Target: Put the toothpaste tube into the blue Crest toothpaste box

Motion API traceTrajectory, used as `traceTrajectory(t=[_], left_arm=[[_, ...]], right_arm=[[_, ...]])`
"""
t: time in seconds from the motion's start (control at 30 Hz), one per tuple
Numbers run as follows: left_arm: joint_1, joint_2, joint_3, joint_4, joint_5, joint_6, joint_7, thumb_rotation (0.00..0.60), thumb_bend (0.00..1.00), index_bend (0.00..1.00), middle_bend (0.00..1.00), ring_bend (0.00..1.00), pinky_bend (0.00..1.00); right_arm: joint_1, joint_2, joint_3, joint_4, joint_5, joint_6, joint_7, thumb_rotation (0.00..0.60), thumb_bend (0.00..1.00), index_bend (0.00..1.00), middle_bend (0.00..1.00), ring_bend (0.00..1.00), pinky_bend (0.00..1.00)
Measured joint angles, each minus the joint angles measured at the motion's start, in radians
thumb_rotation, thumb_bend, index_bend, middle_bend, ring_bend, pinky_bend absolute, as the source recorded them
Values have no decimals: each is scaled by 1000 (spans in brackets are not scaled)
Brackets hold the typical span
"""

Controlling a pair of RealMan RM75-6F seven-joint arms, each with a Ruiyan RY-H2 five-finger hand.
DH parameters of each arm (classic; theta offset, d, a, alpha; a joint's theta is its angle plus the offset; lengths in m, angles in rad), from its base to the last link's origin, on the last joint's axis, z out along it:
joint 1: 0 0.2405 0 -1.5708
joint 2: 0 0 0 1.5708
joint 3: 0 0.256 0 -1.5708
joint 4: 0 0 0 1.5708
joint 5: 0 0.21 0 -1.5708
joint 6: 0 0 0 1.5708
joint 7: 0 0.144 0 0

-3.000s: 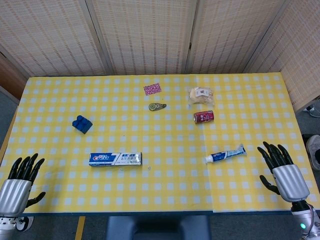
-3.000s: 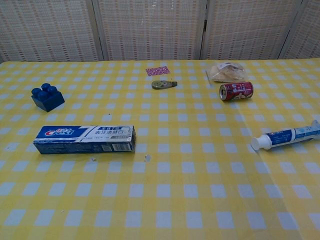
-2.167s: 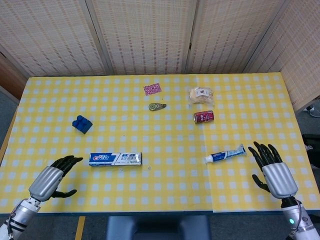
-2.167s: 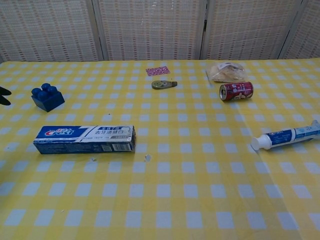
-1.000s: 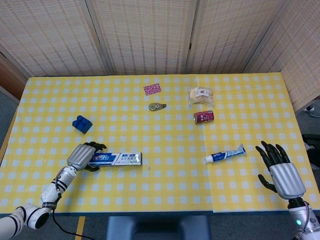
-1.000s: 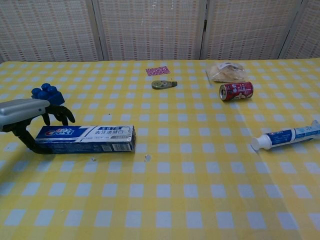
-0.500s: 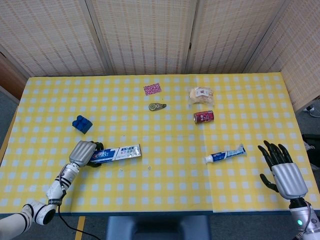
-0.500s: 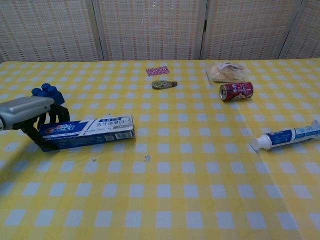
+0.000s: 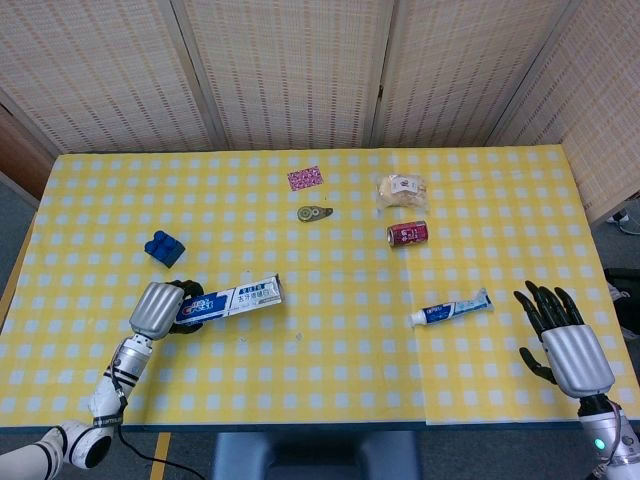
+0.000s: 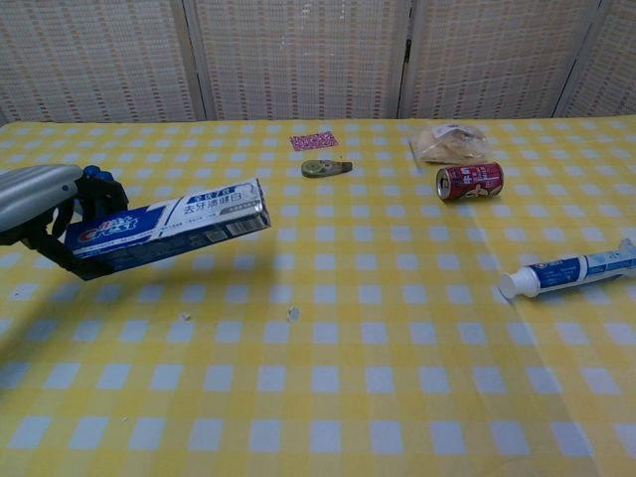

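Head view, left to right. At lower left the left hand (image 9: 158, 308) grasps one end of the blue Crest toothpaste box (image 9: 232, 299), fingers wrapped around it; the chest view shows the box (image 10: 164, 227) raised clear of the yellow checked tablecloth (image 10: 328, 378), its free end tilted upward toward frame centre. Whether that free end's flap is open cannot be told. Just above the hand lies a blue toy brick (image 9: 163, 248). At upper centre are a pink patterned card (image 9: 305, 178) and a small grey-green correction-tape dispenser (image 9: 315, 212); right of these, a clear bag of snacks (image 9: 401, 189) and a red drink can (image 9: 407, 234) on its side. The toothpaste tube (image 9: 451, 308) lies flat at right of centre, white cap toward the box, well apart from it. At lower right the right hand (image 9: 562, 341) hovers near the tube, empty, fingers spread.

Handling (a judgement): the tube is probably light, soft and smooth, yielding when squeezed. A hold across its mid-body, leaving the cap end free, would suit insertion. The thin card box may crush under firm pressure.
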Motion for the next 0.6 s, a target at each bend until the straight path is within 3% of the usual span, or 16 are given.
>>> traceTrajectory(t=[0.27,0.6], left_arm=[[51,64,52,-140,102,124,4,600,204,634,745,614,688],[80,109,71,-197,119,149,42,600,205,633,745,613,688]], right_arm=[[105,50,22,-8,47,-200,-38,600,356,6,0,0,0],[270,-36,71,140,149,-415,-157,600,355,258,0,5,0]])
